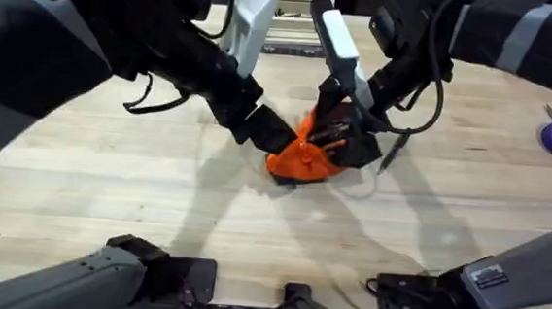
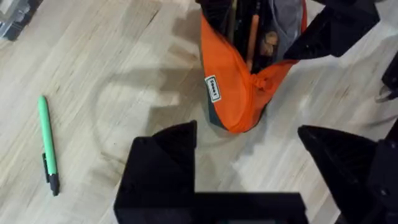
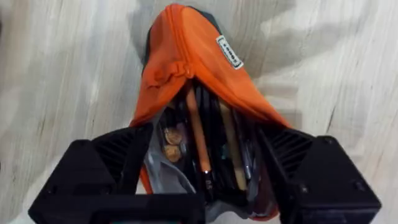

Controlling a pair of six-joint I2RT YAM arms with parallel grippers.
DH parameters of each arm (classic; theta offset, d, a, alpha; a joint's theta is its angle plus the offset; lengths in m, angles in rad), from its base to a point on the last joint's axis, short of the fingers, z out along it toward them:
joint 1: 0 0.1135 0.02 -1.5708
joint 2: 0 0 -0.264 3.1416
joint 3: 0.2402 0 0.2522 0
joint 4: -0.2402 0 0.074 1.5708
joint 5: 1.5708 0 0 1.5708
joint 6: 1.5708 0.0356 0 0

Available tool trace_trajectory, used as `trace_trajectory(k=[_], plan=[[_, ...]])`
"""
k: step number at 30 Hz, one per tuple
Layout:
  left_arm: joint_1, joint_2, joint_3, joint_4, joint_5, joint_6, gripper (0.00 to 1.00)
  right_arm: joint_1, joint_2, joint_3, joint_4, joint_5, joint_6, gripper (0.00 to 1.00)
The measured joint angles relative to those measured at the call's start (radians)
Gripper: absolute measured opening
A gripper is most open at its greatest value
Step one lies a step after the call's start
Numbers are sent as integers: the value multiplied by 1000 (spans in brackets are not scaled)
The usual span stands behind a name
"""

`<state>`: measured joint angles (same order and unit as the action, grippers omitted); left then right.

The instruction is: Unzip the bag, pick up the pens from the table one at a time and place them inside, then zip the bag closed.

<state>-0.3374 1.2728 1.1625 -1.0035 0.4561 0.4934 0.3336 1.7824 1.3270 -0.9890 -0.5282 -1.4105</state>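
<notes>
Straddling the open end of the bag (image 3: 186, 74) with my right gripper (image 3: 202, 180), jaws spread wide, one finger on each side of the mouth; I can't tell if they press the fabric. Inside the bag I see an orange pencil (image 3: 198, 134), a tan stick beside it, dark pens and some small round brownish bits against the grey lining. The zipper is undone most of the way, the two orange edges meeting only at the bag's far, closed end, where a white label (image 3: 229, 51) sits. My left gripper (image 2: 249, 168) hangs just off that closed end, jaws released, nothing between them. The bag rests on the table (image 1: 108, 191), mid-table. The green pen (image 2: 48, 144), dark tip, lies on the wood well apart from the bag, beyond my left gripper. A thin dark pen (image 1: 393, 150) lies near the bag on my right arm's side.
</notes>
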Motion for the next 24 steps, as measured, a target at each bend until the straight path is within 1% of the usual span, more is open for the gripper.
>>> trace_trajectory(k=[6, 12, 18, 24], plan=[[0, 0, 0, 0, 0, 0, 993, 0, 0, 0, -7, 0, 0, 998], [0, 0, 0, 0, 0, 0, 993, 0, -18, 2, -74, -3, 1, 997], [0, 0, 0, 0, 0, 0, 993, -3, -119, 2, -140, -11, 5, 997], [0, 0, 0, 0, 0, 0, 993, -37, -260, 2, -145, -12, 66, 998]])
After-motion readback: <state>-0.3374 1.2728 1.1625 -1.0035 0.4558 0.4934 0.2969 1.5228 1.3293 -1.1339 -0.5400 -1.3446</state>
